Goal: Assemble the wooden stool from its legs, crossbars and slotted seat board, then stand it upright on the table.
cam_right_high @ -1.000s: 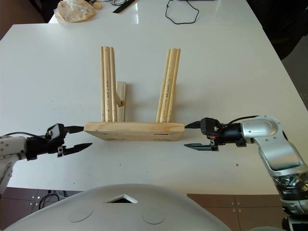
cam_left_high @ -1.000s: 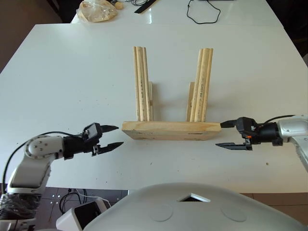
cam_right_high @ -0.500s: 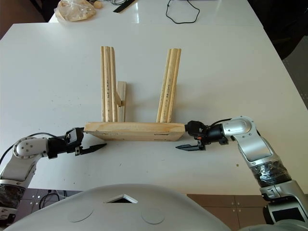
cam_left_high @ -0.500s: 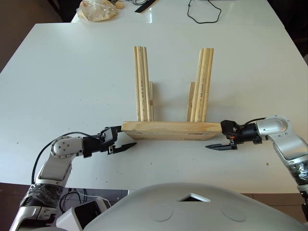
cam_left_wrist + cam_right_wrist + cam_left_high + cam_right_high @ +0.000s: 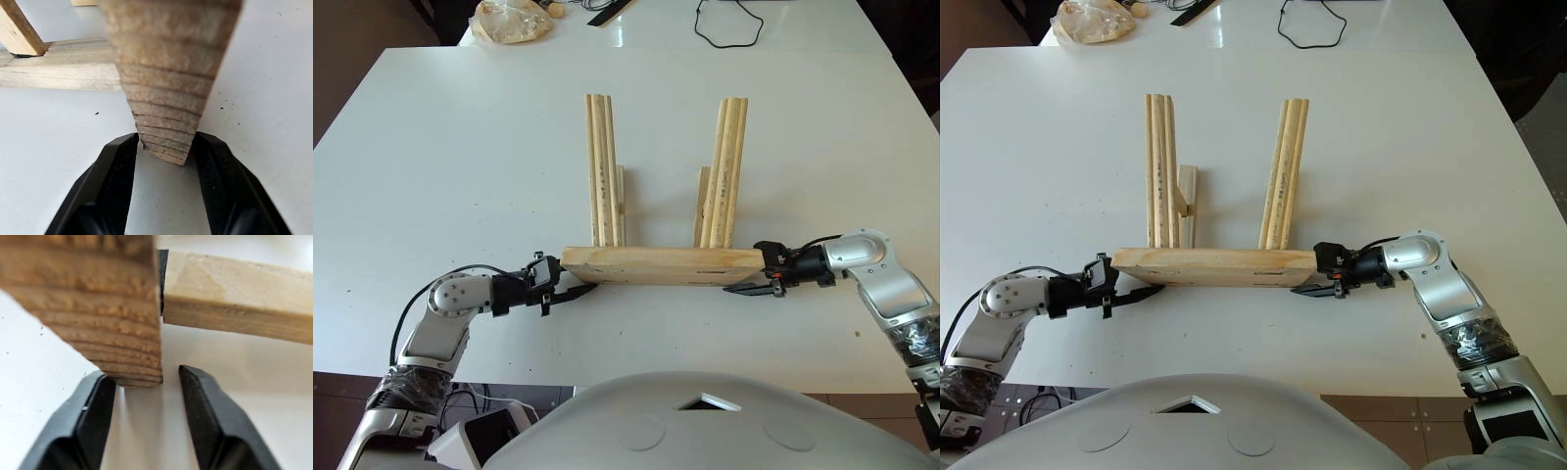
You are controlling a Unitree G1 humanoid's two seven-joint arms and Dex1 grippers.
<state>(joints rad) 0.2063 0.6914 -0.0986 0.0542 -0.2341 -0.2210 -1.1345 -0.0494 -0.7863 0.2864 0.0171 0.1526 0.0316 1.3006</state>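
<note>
The wooden stool lies on its side on the white table (image 5: 440, 147). Its seat board (image 5: 661, 265) stands on edge nearest me, and two pairs of legs (image 5: 603, 166) (image 5: 724, 171) point away, with short crossbars (image 5: 620, 201) between them. My left gripper (image 5: 563, 277) is open and straddles the board's left end; in the left wrist view the board (image 5: 166, 73) sits between the fingers (image 5: 112, 171). My right gripper (image 5: 756, 268) is open around the right end. There one finger (image 5: 93, 401) touches the board (image 5: 93, 298) and the other stands apart from it.
A crumpled bag (image 5: 512, 20) and a black cable (image 5: 729, 24) lie on the far table behind. Bare white tabletop surrounds the stool on both sides and in front, up to the near edge.
Both grippers have moved inward along the table, from just beside the seat board to straddling its two ends. The stool has not moved.
</note>
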